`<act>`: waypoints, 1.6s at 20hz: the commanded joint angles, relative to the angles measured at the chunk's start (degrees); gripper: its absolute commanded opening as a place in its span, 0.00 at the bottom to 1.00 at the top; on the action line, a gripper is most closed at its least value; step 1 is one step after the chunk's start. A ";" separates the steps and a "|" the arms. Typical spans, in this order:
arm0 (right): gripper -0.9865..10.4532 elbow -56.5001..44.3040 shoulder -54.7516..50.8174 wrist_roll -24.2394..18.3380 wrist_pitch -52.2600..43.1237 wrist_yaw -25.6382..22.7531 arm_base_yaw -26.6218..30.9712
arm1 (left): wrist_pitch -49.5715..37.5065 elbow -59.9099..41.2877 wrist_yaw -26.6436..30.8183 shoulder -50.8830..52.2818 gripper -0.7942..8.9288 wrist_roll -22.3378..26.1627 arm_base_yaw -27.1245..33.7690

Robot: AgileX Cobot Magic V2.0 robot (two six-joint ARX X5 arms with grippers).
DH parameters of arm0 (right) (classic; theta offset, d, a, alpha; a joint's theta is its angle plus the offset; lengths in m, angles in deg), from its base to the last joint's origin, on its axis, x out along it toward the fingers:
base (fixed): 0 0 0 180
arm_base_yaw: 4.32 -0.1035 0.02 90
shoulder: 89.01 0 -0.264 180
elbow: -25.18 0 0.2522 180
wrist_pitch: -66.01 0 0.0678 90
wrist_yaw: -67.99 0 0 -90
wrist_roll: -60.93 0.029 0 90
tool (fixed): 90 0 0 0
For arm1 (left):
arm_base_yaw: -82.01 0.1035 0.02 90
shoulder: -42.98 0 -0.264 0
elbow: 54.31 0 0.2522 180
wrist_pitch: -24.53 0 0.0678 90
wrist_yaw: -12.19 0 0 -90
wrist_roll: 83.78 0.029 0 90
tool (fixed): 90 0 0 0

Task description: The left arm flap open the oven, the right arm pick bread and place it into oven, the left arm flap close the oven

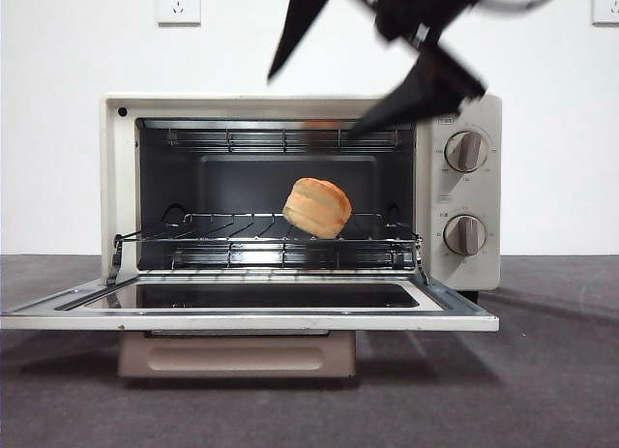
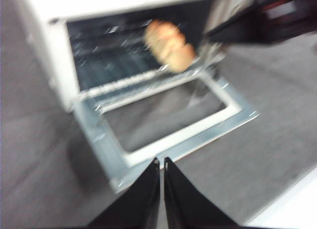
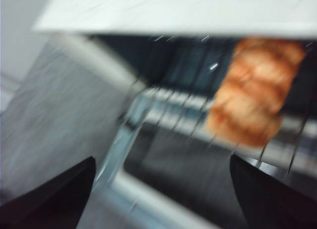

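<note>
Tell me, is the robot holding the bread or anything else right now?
No, nothing is held. The bread sits on the oven rack; the right gripper is open and empty, the left gripper shut on nothing.

Evenly and brightly lit from the front, sharp on the oven [image 1: 300,211], with dim cavity behind the bread [image 1: 317,207] and soft reflection on the lowered glass door. Faint shadows across the dark tabletop [image 1: 551,371] under and beside the appliance. Dark, slightly smeared arm shape near the top. Heavy motion blur through both wrist views: bread [image 2: 169,45] doubled into streaks, rack wires smeared into light flecks, edges washed pale. Black jaw tips soft-edged, close to lens.
</note>
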 commanded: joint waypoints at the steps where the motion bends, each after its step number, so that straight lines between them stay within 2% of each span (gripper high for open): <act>1: 0.46 1.05 -5.75 -2.56 6.14 1.75 -0.57 | 1.79 0.63 0.50 -3.67 0.10 -0.55 -0.37; 7: 0.46 1.05 -20.61 -6.36 20.57 1.66 -0.35 | 2.67 0.46 -0.74 -14.53 0.09 -1.55 1.99; 11: 0.46 1.05 -31.82 -7.37 30.56 1.44 -0.37 | 3.19 0.46 -11.69 -25.64 0.09 0.63 10.43; 13: 0.46 1.05 -35.85 -7.28 32.65 1.01 -0.37 | 4.44 0.46 -16.48 -29.92 0.09 2.99 16.85; 15: 0.46 1.05 -39.15 -7.28 33.81 0.83 -0.37 | 5.27 0.42 -18.34 -33.07 0.09 5.75 23.52; 18: 0.46 1.05 -41.97 -7.06 34.56 -0.68 -0.37 | 5.18 0.02 -27.30 -39.12 0.10 6.34 30.62; 20: 0.46 1.05 -42.42 -7.04 34.60 -0.61 -0.37 | 4.61 -0.26 -29.07 -44.30 0.10 6.40 31.85; 28: 0.46 1.05 -42.36 -7.13 34.60 -0.50 -0.37 | -2.56 -0.48 -28.28 -59.23 0.10 6.34 33.88; 32: 0.46 1.05 -42.34 -7.10 34.58 -0.61 -0.37 | -5.86 -0.48 -35.12 -63.41 0.10 6.40 36.13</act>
